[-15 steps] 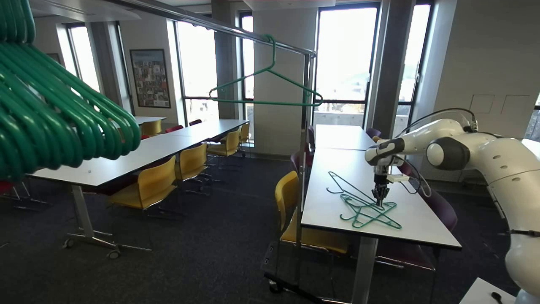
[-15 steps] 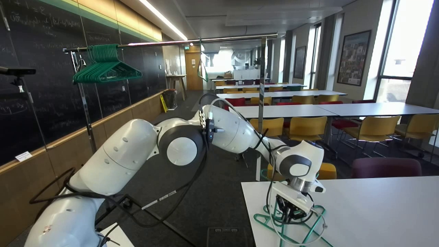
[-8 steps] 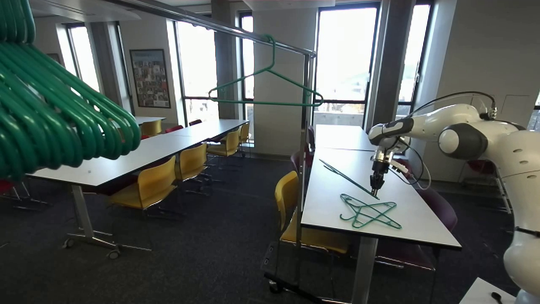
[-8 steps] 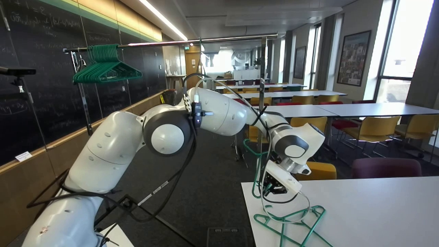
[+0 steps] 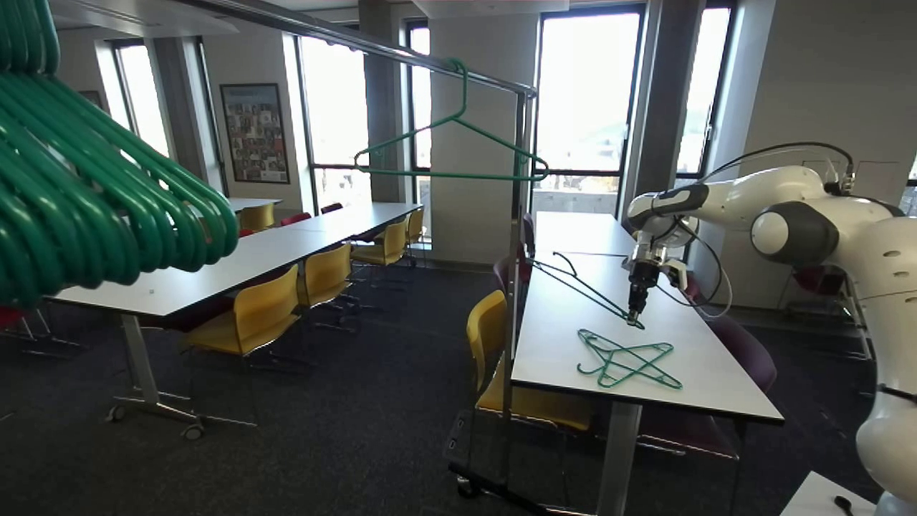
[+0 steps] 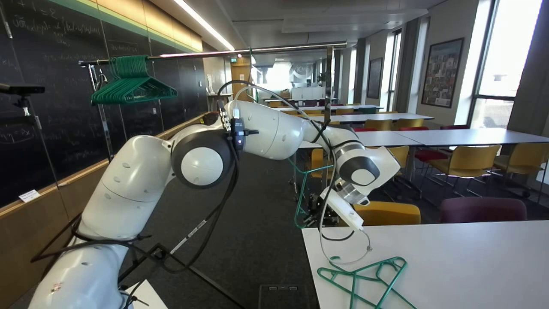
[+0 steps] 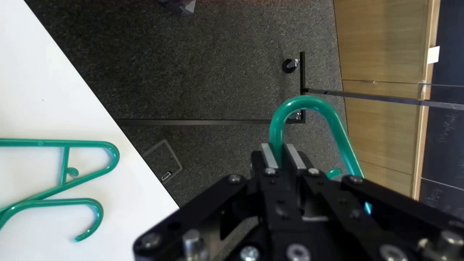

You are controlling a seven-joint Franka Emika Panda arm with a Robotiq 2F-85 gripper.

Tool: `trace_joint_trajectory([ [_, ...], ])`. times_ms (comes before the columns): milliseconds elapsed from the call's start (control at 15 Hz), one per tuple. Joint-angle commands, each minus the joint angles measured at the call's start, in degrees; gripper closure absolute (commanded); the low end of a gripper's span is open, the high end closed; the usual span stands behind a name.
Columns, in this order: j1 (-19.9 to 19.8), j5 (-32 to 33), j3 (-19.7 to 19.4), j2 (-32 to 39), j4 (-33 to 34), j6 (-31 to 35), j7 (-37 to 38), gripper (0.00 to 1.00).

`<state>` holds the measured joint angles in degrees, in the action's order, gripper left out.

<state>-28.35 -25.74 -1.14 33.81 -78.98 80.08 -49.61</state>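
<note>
My gripper (image 7: 284, 156) is shut on a green plastic hanger (image 7: 277, 128) near one rounded corner. The wrist view shows its tube between the fingertips; the rest passes behind the gripper on the right. In an exterior view, the gripper (image 5: 635, 312) is above the white table and the held hanger (image 5: 573, 285) reaches out past the table's left edge. It also shows beside the gripper in an exterior view (image 6: 303, 193). Other green hangers (image 6: 401, 268) lie flat on the table, seemingly overlapping; they show in the wrist view (image 7: 87, 144) too, apart from the held one.
A metal clothes rack (image 5: 401, 51) stands by the table (image 5: 688, 390). One green hanger (image 5: 451, 174) hangs on its rail, and a dense bunch of hangers (image 6: 133, 90) hangs at its far end. Yellow chairs (image 5: 487, 322) and purple chairs (image 6: 482, 210) stand around the table.
The gripper has risen from the table with one hanger, which has come away from the others and turned outward past the table edge. The other hangers have stayed on the table.
</note>
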Motion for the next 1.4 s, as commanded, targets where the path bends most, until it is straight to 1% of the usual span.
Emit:
trace_joint_trajectory([
  [0, 2.6, -0.5, -0.5, -4.4, -1.4, 0.7, -0.4, 0.97],
  [133, 4.2, -0.5, -0.1, -5.0, 1.2, -1.1, 0.7, 0.97],
  [333, 6.6, -1.2, 0.2, -5.5, 5.4, -1.2, 3.4, 0.97],
  [533, 7.6, -2.3, 0.8, -5.9, 9.7, -3.3, 5.3, 0.97],
  [600, 7.7, -2.9, 1.1, -6.0, 10.6, -4.3, 5.2, 0.97],
  [667, 8.1, -3.5, 1.0, -7.1, 9.8, -3.0, 5.7, 0.97],
  [733, 8.3, -4.6, 1.1, -8.1, 8.6, -0.6, 6.7, 0.97],
  [800, 8.8, -6.7, 0.7, -10.1, 5.4, 5.3, 9.1, 0.97],
  [1000, 10.4, -9.7, 0.5, -12.5, 0.4, 16.6, 13.0, 0.97],
  [1133, 11.5, -11.4, 0.5, -14.5, -4.3, 25.1, 14.8, 0.97],
  [1333, 13.0, -16.3, 0.8, -16.6, -10.8, 36.0, 17.4, 0.97],
])
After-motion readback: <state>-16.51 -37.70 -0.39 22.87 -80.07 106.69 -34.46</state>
